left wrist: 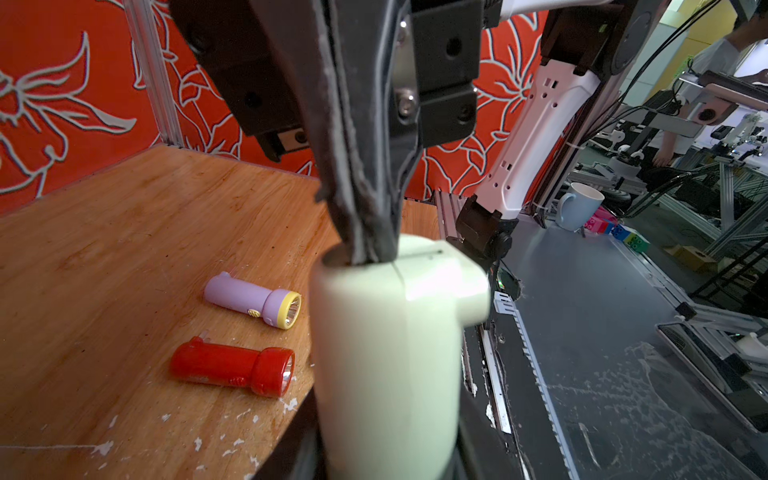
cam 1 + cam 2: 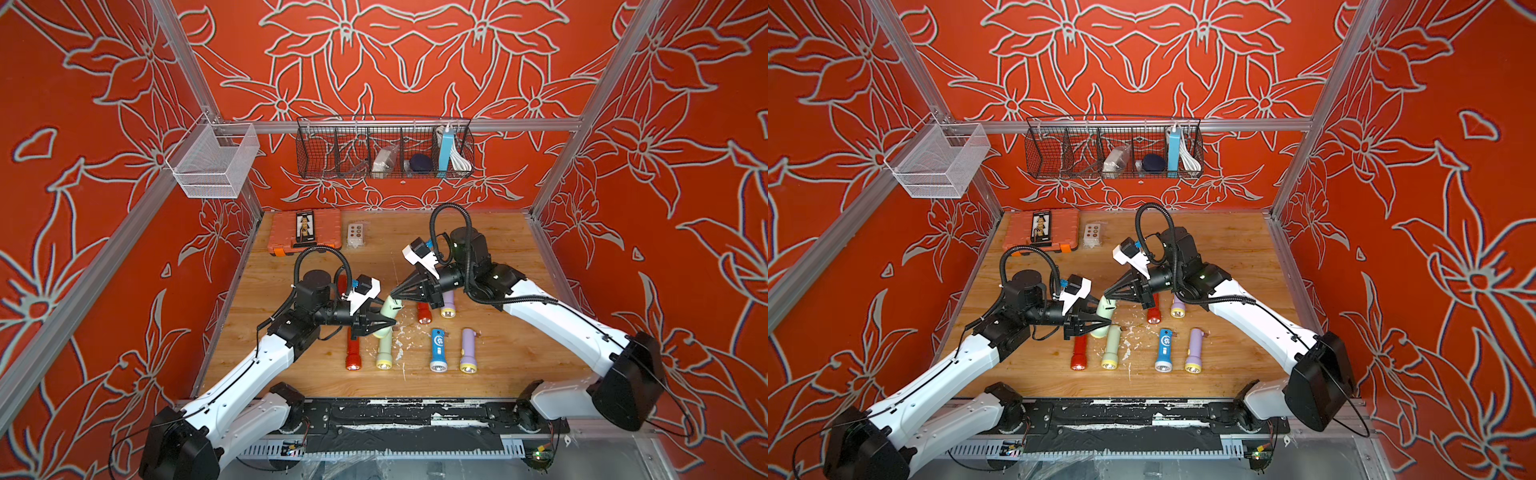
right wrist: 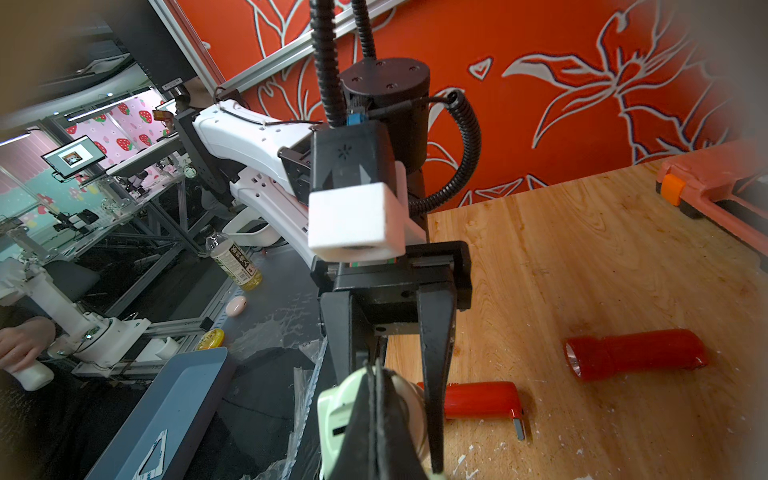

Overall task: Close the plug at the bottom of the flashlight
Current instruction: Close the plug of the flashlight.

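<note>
Two arms: both meet over the middle of the wooden table (image 2: 478, 357), working one pale green flashlight (image 2: 386, 309).
Near row: red, green, blue flashlight (image 2: 438, 349) and purple lie on the boards, lenses toward the robot.
Left gripper (image 2: 388, 322): clamped around the green flashlight's body, holding it lifted and tilted, base end up.
Right gripper (image 1: 368, 245): fingers pressed together, nothing between them, tips touching the base end where the plug sits.
Plug: hidden under the tips; whether it is seated I cannot tell.
Doing it well: probably push straight along the body while the left holds firm, so the tips don't skid off.
Far: orange tool case (image 2: 305, 230) by the wall.
</note>
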`<state>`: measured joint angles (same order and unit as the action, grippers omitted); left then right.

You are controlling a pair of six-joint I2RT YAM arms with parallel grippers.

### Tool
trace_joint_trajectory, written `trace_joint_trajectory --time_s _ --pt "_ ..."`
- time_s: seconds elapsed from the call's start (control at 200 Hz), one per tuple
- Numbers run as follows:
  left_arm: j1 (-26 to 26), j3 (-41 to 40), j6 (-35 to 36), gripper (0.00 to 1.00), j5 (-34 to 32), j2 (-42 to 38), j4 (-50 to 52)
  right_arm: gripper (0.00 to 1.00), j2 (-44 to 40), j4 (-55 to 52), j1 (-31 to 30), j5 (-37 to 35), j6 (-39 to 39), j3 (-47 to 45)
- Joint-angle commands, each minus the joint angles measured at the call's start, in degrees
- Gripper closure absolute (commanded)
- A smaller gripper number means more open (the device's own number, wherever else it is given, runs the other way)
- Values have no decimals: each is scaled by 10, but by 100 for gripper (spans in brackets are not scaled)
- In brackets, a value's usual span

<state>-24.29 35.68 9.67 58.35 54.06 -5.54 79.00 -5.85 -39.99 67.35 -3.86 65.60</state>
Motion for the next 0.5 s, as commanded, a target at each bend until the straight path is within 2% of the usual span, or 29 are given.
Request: trace_joint_trajectory --time_s 0.0,0.105,0.17,0.32,0.435,0.49 --pt "3 56 17 100 9 -29 -108 100 25 -109 -26 -89 26 -1" --pt "3 52 21 100 21 -29 -84 100 27 -129 -17 -141 39 45" --pt "3 50 27 100 20 -30 -69 100 31 -146 -11 -144 53 84" --pt "3 47 51 100 14 -31 -23 82 21 -155 -1 -162 59 146" --pt "3 31 59 100 -9 -28 -17 65 -3 -134 3 -181 49 158" --pt "3 27 65 100 -17 -25 -13 61 -16 -124 4 -192 44 158"
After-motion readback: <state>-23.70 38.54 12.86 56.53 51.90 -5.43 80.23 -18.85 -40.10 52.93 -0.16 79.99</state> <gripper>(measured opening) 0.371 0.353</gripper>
